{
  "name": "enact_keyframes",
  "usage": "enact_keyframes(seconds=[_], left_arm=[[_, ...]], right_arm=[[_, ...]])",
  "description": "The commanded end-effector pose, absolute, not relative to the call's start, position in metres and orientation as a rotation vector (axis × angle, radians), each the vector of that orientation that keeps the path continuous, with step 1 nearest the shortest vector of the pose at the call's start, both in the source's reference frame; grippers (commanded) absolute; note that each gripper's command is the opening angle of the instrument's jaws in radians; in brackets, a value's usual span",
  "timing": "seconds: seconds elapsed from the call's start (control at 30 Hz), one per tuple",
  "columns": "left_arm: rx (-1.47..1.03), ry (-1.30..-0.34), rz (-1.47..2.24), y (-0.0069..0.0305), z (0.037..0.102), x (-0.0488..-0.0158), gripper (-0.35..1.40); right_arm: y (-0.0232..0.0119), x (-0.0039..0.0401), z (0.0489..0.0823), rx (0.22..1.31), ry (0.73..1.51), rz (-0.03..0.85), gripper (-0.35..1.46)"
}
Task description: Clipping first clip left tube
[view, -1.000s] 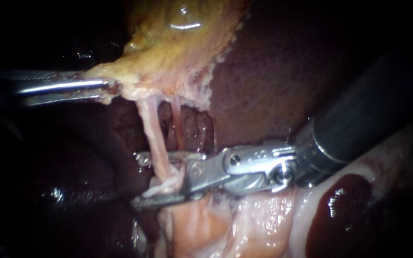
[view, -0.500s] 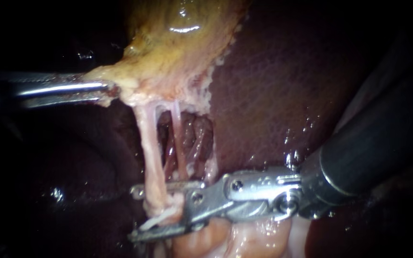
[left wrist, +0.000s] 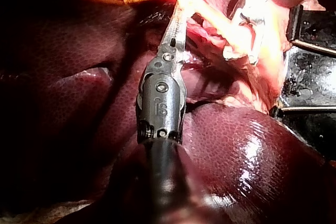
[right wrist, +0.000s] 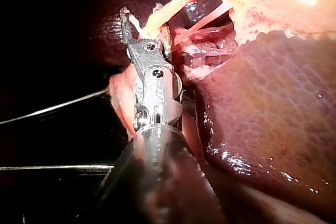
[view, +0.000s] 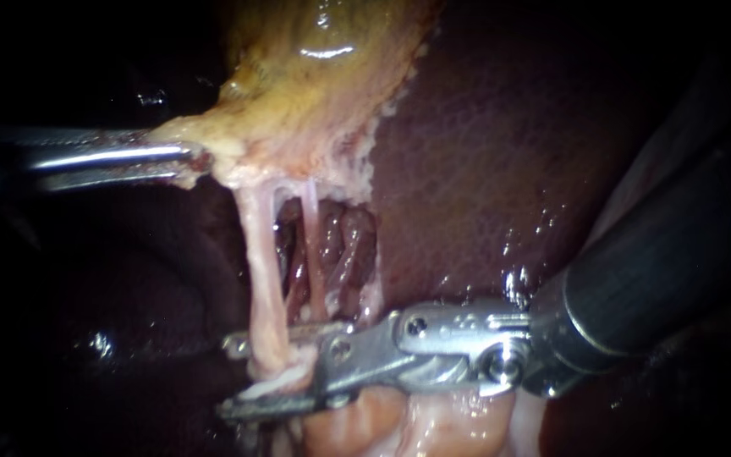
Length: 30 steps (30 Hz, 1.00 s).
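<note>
The yellow-tan gallbladder (view: 315, 76) lies on the dark red liver (view: 484, 152). My left instrument (view: 188, 161) comes in level from the left, its jaws shut on the gallbladder's lower edge; the left wrist view shows the same grip (left wrist: 176, 19). Two pale tubes hang from the gallbladder: the thicker left tube (view: 260, 262) and the thin right tube (view: 313, 254). My right instrument (view: 226, 377) has its jaws open astride the left tube's lower end, one jaw on each side, with a white strip between them. In the right wrist view the tube (right wrist: 173, 1) crosses its jaws (right wrist: 134, 27).
Pale pink fatty tissue (view: 433, 423) bulges under my right instrument's wrist. A dark reddish hollow (view: 344, 245) shows behind the two tubes. A glossy liver lobe (left wrist: 252, 145) lies beside my left instrument's shaft. Thin wires (right wrist: 52, 108) run beside my right instrument.
My right instrument has slid down the left tube, away from the gallbladder, and a little leftward. The tube is stretched longer and the hollow behind it shows more. My left instrument has held still.
</note>
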State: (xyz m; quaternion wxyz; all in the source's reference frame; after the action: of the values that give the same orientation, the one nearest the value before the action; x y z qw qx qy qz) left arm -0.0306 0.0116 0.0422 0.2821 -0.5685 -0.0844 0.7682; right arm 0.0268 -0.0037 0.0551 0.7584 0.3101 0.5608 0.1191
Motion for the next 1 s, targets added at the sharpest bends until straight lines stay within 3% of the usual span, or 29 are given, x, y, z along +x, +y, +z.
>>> enact_keyframes(seconds=[0.03, 1.0], left_arm=[[-1.522, -0.226, 2.057, 0.0116, 0.0422, -0.0306, -0.35], [-1.522, -0.226, 2.057, 0.0117, 0.0422, -0.0306, -0.35]], right_arm=[[-0.0037, 0.0268, 0.0552, 0.675, 1.222, 0.259, 0.25], [-0.0035, 0.0268, 0.0553, 0.679, 1.220, 0.264, -0.16]])
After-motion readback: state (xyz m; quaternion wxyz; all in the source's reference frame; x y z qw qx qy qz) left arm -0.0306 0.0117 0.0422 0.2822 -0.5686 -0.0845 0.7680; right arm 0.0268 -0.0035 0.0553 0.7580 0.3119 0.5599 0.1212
